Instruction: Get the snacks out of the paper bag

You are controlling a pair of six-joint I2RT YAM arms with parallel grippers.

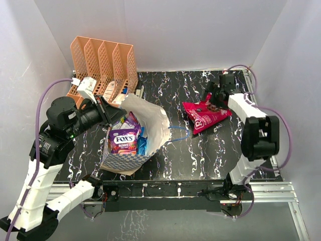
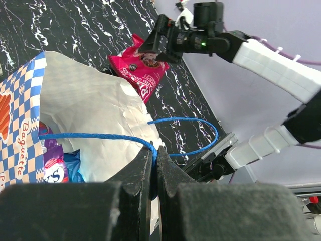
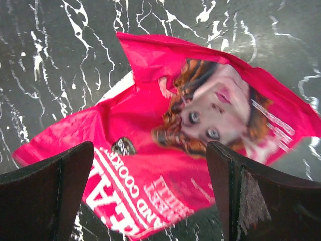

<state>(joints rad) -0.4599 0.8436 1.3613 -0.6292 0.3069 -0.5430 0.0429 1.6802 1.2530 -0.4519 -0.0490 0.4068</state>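
Right gripper (image 3: 149, 153) spread wide just above a magenta pouch (image 1: 205, 116) lying on the table (image 1: 200, 155). Left gripper (image 2: 154, 163) pinches the paper bag's blue cord handle. Pouches (image 1: 124, 141) inside look light, crinkly, slippery; a crimped edge seems the best hold.

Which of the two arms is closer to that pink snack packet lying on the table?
The right. The right gripper hangs open just over the pink packet; the left gripper is across the table, shut on the paper bag's blue cord handle.
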